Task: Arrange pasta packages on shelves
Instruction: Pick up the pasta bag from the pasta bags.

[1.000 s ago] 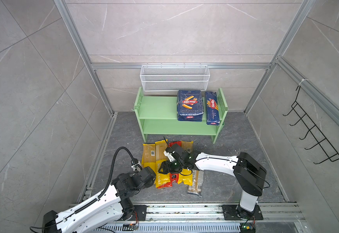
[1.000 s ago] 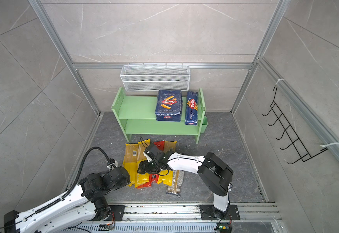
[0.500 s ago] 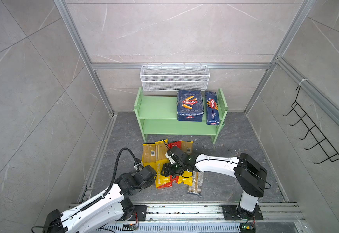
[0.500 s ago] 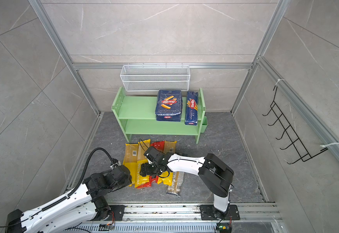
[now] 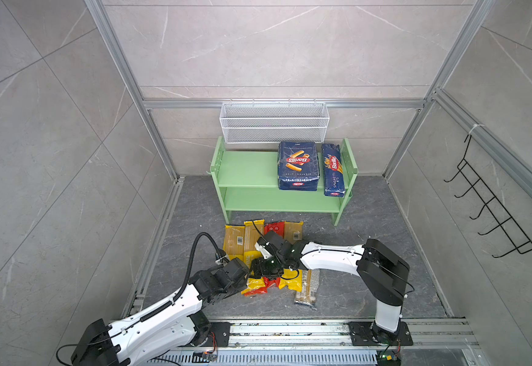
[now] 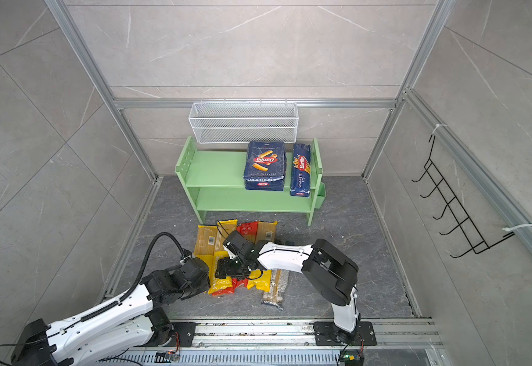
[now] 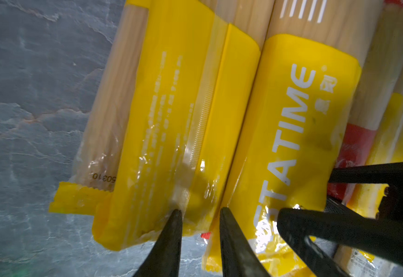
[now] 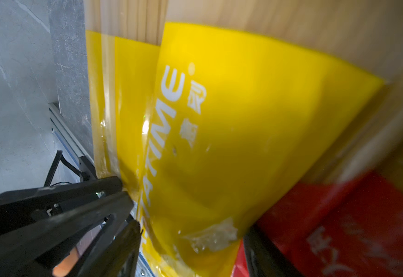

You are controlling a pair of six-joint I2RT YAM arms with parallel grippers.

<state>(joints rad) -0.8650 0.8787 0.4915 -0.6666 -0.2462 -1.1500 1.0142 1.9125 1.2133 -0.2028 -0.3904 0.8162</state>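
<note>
Right tool (image 8: 191, 227) straddles yellow bag (image 8: 219, 120); shelves (image 5: 245, 168) hold two Barilla packs (image 5: 297, 164) (image 5: 333, 169).

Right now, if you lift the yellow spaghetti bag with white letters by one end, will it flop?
Probably not much: the yellow spaghetti bag shows long straight strands packed tightly, so it should stay stiff. Its glossy, crinkled wrapper looks slippery and might slide.
</note>
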